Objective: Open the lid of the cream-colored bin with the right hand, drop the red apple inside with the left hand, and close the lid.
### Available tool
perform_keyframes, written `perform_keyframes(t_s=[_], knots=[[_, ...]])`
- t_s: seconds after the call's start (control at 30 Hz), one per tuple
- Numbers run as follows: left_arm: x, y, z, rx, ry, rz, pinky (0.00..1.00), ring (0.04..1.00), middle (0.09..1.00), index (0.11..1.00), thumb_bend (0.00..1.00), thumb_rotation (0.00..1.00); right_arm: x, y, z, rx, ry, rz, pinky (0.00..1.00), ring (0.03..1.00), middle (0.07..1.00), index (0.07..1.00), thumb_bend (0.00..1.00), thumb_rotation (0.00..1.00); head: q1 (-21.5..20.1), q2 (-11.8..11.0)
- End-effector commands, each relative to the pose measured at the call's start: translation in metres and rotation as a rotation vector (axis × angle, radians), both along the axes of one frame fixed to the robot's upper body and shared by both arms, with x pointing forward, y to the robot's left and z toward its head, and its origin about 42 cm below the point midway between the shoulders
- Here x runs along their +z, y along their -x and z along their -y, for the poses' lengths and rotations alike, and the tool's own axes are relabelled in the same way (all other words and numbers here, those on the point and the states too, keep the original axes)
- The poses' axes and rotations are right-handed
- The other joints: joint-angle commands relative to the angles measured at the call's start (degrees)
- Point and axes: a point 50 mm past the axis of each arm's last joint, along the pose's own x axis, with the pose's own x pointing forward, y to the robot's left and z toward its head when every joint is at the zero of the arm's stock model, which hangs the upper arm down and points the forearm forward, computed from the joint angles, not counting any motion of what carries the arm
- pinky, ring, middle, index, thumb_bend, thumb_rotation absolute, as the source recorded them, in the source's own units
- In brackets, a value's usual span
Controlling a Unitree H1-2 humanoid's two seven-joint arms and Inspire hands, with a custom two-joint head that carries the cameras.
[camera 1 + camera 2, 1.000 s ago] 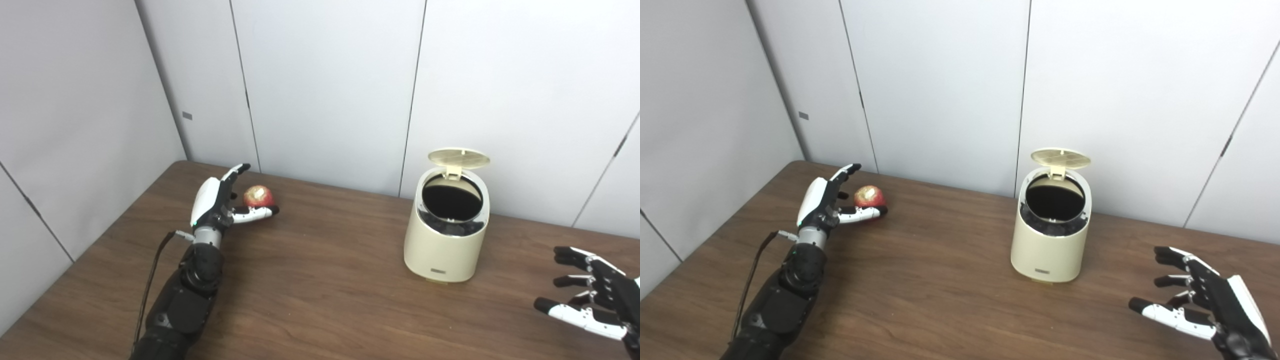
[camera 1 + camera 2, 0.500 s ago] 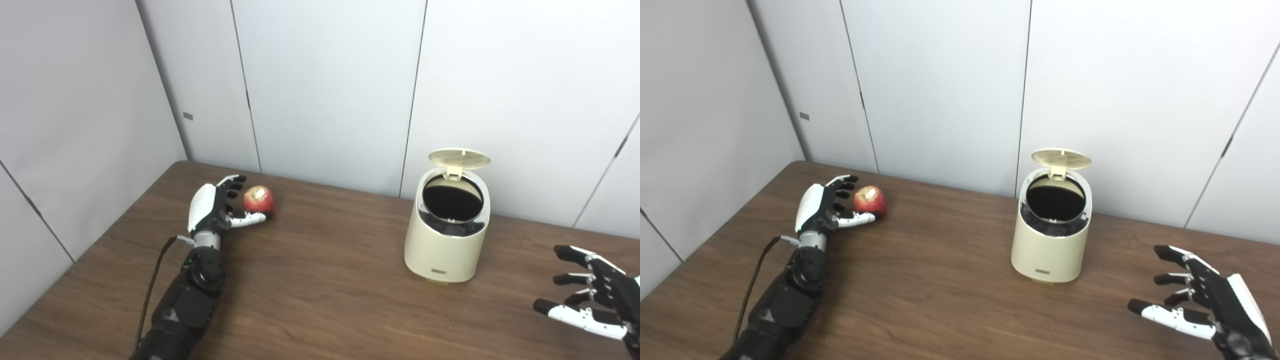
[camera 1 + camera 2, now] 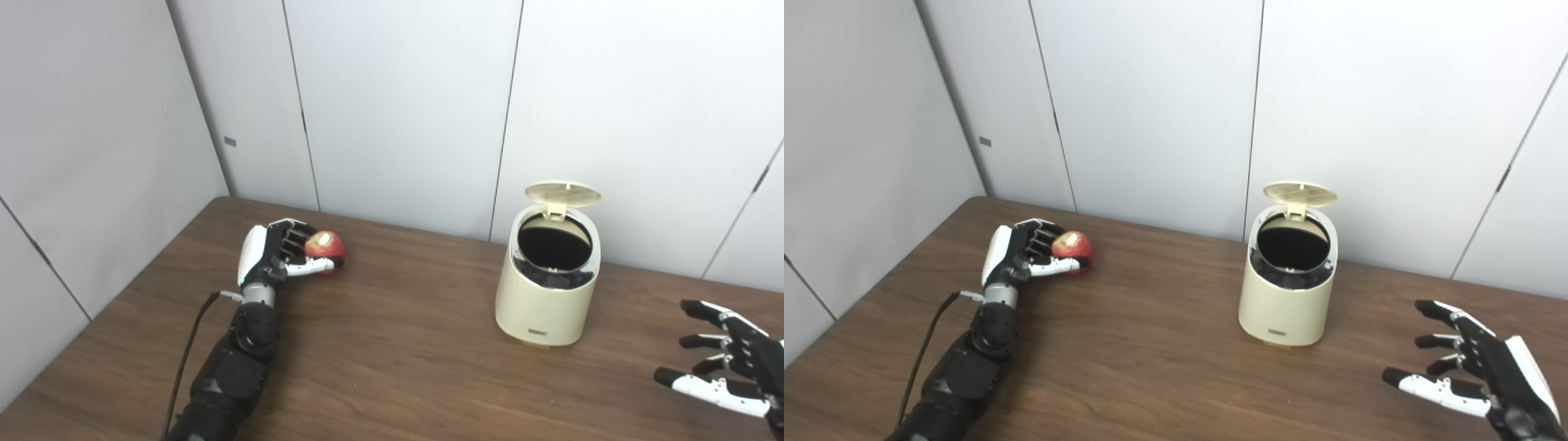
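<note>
Left eye view: the left hand [image 3: 269, 254] curls its fingers around the round red apple [image 3: 324, 245] at the brown wooden table's [image 3: 392, 367] far left. The cream-colored plastic bin [image 3: 547, 288] stands with its lid [image 3: 563, 193] raised.

Right eye view: the right hand [image 3: 1476, 370] hovers, fingers spread, empty.

Set side by side at head height, looking down and forward across the wooden table [image 3: 392, 367] toward the grey wall panels [image 3: 398, 104]. Placed a little apart, the right eye view shifted rightward. Neither close. Both share the open bin [image 3: 1288, 294], far-left corner, and both arms entering from below.
</note>
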Motion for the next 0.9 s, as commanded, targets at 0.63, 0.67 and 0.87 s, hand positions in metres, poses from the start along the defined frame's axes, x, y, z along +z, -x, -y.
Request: perform_keyframes(t_s=[0.63, 0.67, 0.87], knots=[[0.035, -0.008, 0.016, -0.043, -0.023, 0.243, 0.34, 0.397, 0.466, 0.487, 0.53, 0.00, 0.023, 0.003, -0.003, -0.004, 0.001, 0.056, 0.48, 0.686, 0.846, 0.810, 0.81, 0.19, -0.7, 0.4], [0.038, -0.007, 0.017, -0.047, -0.027, 0.260, 0.32, 0.377, 0.444, 0.492, 0.52, 0.00, 0.023, 0.003, -0.004, -0.006, -0.001, 0.053, 0.49, 0.695, 0.853, 0.818, 0.80, 0.17, -0.7, 0.4], [0.069, 0.000, 0.031, -0.079, -0.107, 0.356, 0.37, 0.384, 0.428, 0.503, 0.52, 0.00, 0.028, 0.004, -0.010, -0.017, -0.001, 0.036, 0.57, 0.756, 0.883, 0.853, 0.76, 0.06, -1.8, 0.5]])
